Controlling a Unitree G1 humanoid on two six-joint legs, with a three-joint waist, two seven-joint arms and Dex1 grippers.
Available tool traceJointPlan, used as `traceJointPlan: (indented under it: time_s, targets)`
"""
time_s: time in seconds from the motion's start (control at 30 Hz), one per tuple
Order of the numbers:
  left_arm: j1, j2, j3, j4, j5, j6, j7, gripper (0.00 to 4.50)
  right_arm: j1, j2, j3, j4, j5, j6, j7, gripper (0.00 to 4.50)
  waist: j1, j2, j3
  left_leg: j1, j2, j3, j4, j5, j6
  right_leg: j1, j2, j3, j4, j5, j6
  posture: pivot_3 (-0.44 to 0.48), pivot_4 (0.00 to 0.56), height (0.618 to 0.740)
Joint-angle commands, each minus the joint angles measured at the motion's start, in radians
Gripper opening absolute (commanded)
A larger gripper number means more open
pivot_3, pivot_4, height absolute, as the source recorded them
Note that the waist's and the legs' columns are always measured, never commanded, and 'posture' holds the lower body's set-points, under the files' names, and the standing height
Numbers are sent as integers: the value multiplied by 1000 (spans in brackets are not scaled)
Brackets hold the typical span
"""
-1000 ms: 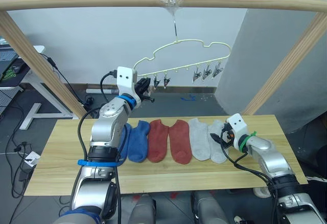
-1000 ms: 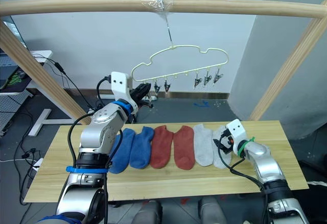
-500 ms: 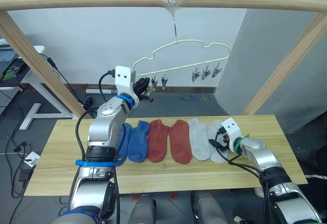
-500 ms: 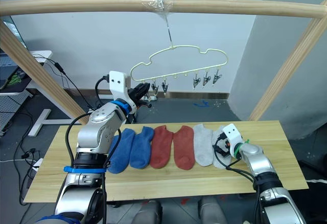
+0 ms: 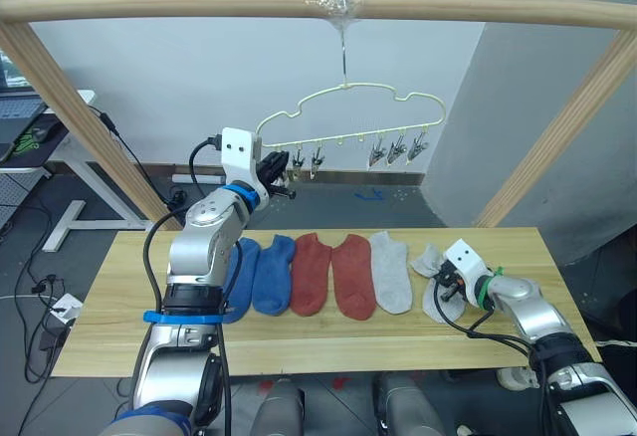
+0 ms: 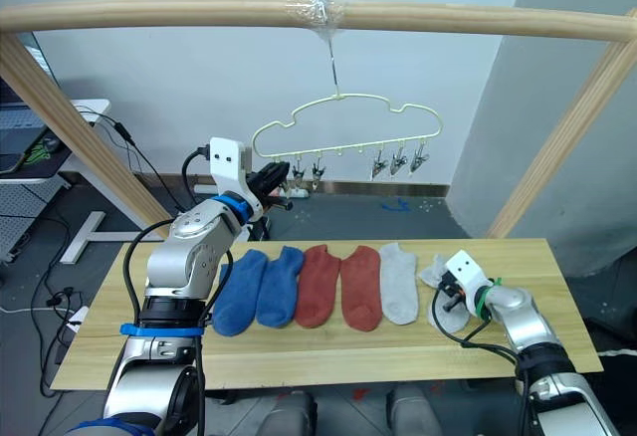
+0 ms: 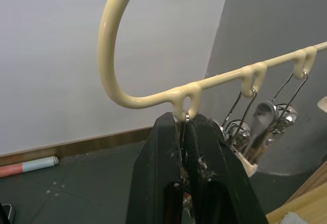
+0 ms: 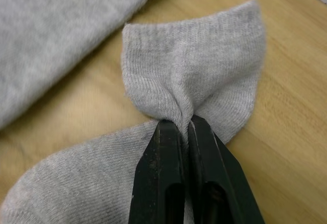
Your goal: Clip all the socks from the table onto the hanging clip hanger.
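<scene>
The right gripper (image 8: 184, 124), low at the right of the head views, has its two black fingers (image 8: 163, 152) pinched together on a bunched fold of a light grey sock (image 5: 438, 279). That sock lies at the right end of the row, crumpled and set slightly apart from the second grey sock (image 5: 390, 271) beside it.

The left gripper (image 7: 183, 119) is raised at the left centre of the frame, up at the left end of the pale-yellow clip hanger (image 5: 348, 93). Its fingers are closed narrowly on the leftmost clip, just under a loop of the hanger's bar.

The hanger hangs by its hook from the wooden pole (image 5: 179, 3) across the top of the frame. Two rust-red socks (image 5: 331, 274) and two blue socks (image 5: 257, 275) lie flat, side by side, in the middle of the table (image 5: 119, 307).
</scene>
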Motion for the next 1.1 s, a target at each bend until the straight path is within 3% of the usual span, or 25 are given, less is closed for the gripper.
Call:
traceJointPlan:
  time_s: [0.03,0.2,0.43,0.57,0.77,1.1]
  targets:
    - [-7,20,14,-32,-29,27,-35,0,56,-97,41,-145,-59,-144,84,42,1,0,0,0,0,0,0,0,0,0,0,0,0,0,0,42,183,740]
    - [-19,-1,122,-34,-197,219,-37,0,79,-162,71,-406,-86,-345,131,42,-21,3,2,-2,0,1,-1,0,0,-2,0,1,0,0,1,37,187,740]
    - [-65,-27,271,-51,-459,510,13,0,10,-56,146,-577,-114,-310,141,42,-26,1,3,-1,0,0,0,0,0,-2,0,0,1,0,1,22,183,740]
    - [-81,-32,308,-50,-542,609,34,0,-102,89,204,-576,-153,-247,103,42,-26,1,4,-2,0,-1,0,0,0,-4,0,0,2,0,1,22,183,740]
    - [-84,-44,322,-77,-600,642,70,0,-224,184,240,-477,-190,-245,76,42,-9,1,4,-4,-1,-2,-1,0,-1,-4,-1,-1,0,0,1,18,174,740]
    - [-54,-49,313,-113,-621,658,88,0,-282,225,229,-420,-184,-253,76,42,-3,1,4,-4,0,-2,-1,0,-1,-4,-1,-1,0,0,0,18,174,740]
